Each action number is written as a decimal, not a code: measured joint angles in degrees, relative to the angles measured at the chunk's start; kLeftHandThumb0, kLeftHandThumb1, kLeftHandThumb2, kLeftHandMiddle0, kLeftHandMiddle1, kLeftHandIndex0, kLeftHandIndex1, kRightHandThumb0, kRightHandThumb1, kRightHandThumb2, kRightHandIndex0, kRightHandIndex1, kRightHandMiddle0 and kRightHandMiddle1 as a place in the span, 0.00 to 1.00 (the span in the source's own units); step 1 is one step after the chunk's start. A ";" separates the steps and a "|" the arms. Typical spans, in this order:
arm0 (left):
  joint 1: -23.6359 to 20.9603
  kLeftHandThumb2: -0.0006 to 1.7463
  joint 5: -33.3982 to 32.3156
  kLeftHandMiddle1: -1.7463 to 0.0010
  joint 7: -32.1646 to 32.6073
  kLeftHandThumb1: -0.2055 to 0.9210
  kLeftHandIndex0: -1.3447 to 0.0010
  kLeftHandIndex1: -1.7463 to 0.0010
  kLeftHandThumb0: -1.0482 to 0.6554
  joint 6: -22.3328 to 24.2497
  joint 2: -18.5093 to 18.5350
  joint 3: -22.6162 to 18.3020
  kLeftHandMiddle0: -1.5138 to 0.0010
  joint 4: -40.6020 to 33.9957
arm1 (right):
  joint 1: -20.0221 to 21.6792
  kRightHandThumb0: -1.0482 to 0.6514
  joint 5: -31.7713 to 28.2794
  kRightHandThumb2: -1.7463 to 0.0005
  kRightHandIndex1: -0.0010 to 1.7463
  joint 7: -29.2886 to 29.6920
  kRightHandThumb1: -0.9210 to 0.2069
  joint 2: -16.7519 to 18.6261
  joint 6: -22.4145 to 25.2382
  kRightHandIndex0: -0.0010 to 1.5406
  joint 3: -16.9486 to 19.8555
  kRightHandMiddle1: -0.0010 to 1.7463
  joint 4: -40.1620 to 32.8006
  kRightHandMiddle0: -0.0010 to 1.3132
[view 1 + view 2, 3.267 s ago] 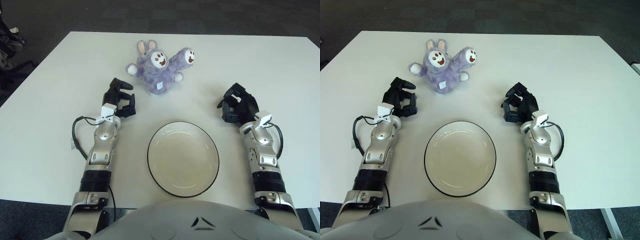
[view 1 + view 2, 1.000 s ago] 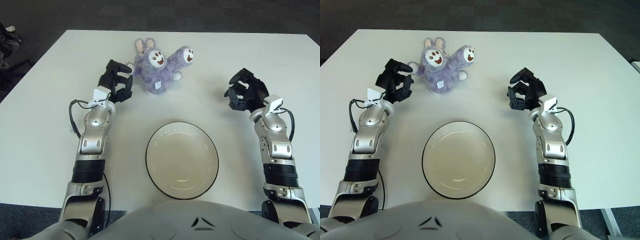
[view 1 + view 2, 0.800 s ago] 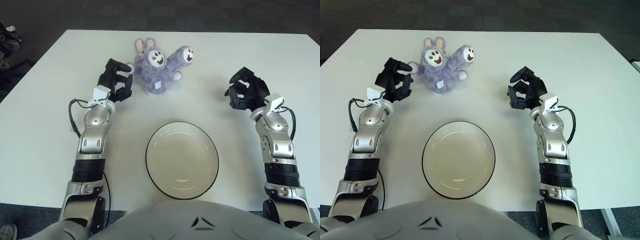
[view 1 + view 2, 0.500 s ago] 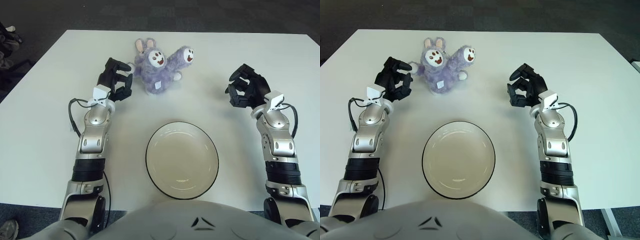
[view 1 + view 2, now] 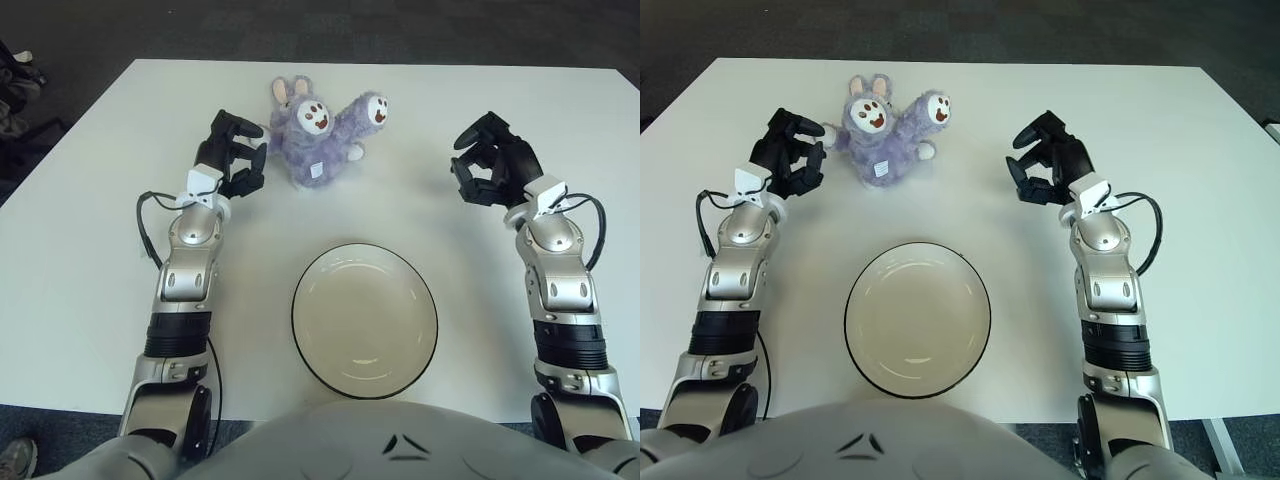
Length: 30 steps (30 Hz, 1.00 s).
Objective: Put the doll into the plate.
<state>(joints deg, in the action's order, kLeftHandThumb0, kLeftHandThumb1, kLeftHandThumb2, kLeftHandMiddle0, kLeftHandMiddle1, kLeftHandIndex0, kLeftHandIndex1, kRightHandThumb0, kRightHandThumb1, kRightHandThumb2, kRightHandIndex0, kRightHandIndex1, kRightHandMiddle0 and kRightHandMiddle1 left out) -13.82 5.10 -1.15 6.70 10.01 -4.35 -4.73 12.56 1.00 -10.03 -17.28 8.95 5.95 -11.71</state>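
A purple two-headed plush doll [image 5: 318, 143] lies at the far middle of the white table [image 5: 90, 230], faces up. The cream plate [image 5: 365, 317] with a dark rim sits near the front edge, with nothing in it. My left hand [image 5: 234, 160] hovers just left of the doll, fingers curled but holding nothing, close to the doll's left arm. Further right of the doll, my right hand [image 5: 487, 167] is raised with its fingers loosely curled and empty.
A black cable [image 5: 145, 235] loops beside my left forearm. Dark carpet surrounds the table [image 5: 1200, 200], and my own torso fills the bottom edge of both views.
Both hands have moved mostly upward. The left hand has closed in on the doll's left side; the right hand has risen. The doll has not moved.
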 measured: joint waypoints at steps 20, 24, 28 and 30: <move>-1.09 0.56 1.20 0.31 -1.00 0.58 1.00 0.37 0.35 0.02 1.34 1.45 0.78 -0.18 | 0.21 0.44 -3.18 0.31 0.44 2.34 0.73 4.50 2.04 0.01 0.01 0.51 -2.46 0.00; -1.09 0.57 1.98 0.34 -0.92 0.54 1.00 0.36 0.33 -1.64 1.34 1.78 0.73 -0.17 | 0.24 0.33 -0.23 0.38 0.39 3.61 0.65 4.32 1.38 0.01 -0.78 0.45 -1.92 0.00; -1.08 0.58 2.25 0.29 -0.86 0.53 1.00 0.38 0.33 -2.93 1.29 2.04 0.66 -0.16 | 0.24 0.26 2.43 0.43 0.35 4.72 0.59 4.19 0.85 0.01 -1.28 0.43 -1.31 0.00; -1.08 0.58 2.25 0.27 -0.87 0.52 1.00 0.40 0.32 -3.19 1.24 2.08 0.62 -0.17 | 0.24 0.22 3.65 0.47 0.33 5.26 0.54 3.98 0.28 0.01 -1.46 0.42 -0.93 0.00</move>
<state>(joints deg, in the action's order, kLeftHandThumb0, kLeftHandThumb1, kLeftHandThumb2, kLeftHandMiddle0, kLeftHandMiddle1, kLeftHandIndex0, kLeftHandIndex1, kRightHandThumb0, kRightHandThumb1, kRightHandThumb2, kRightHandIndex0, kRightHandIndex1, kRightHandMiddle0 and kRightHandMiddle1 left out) -14.91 7.35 -2.01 3.51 11.25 -2.27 -4.90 12.80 4.66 -4.77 -13.30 9.23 4.49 -12.64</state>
